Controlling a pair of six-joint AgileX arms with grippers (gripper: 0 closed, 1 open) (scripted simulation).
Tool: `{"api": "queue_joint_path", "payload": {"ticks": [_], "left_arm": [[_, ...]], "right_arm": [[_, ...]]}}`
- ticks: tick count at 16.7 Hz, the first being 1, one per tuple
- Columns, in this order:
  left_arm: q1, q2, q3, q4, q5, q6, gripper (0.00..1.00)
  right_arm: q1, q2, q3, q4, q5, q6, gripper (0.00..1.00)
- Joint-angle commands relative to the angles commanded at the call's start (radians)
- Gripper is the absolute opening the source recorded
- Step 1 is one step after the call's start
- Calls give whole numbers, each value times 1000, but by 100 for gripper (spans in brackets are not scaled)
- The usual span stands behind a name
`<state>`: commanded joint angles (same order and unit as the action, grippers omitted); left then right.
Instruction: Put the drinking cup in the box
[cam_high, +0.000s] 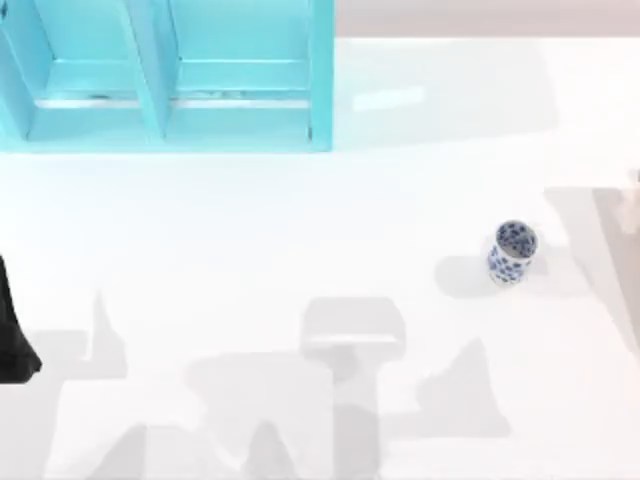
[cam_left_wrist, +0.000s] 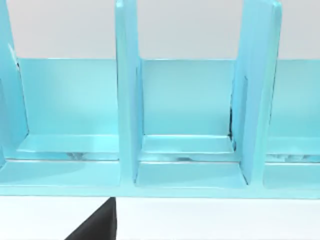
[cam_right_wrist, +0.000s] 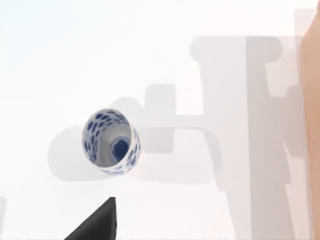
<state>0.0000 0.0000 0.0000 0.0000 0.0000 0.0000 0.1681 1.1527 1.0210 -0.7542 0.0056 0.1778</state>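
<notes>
The drinking cup (cam_high: 513, 252) is small and white with a dense blue floral pattern. It stands upright on the white table at the right. The right wrist view looks down into the open mouth of the cup (cam_right_wrist: 111, 141), and a dark part of my right gripper (cam_right_wrist: 96, 223) sits a little apart from it. The turquoise box (cam_high: 165, 75), with upright dividers and open compartments, stands at the table's far left. My left arm (cam_high: 14, 332) is at the left edge of the table. The left wrist view faces the box (cam_left_wrist: 187, 130), with a dark part of my left gripper (cam_left_wrist: 95, 227) in front of it.
A tan strip (cam_right_wrist: 311, 125) borders the white table (cam_high: 300, 230) near the cup, as seen in the right wrist view. Grey shadows of the arms fall across the table's near half. Open tabletop lies between the cup and the box.
</notes>
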Motion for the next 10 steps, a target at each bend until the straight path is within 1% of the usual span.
{"api": "queue_joint_path", "payload": {"ticks": [5,10], "left_arm": [[0,0,0,0,0,0,100],[0,0,0,0,0,0,100]], "right_arm": [[71,475,406,-317,2,73,100],[121,809,720,-530,-1,128,100]]}}
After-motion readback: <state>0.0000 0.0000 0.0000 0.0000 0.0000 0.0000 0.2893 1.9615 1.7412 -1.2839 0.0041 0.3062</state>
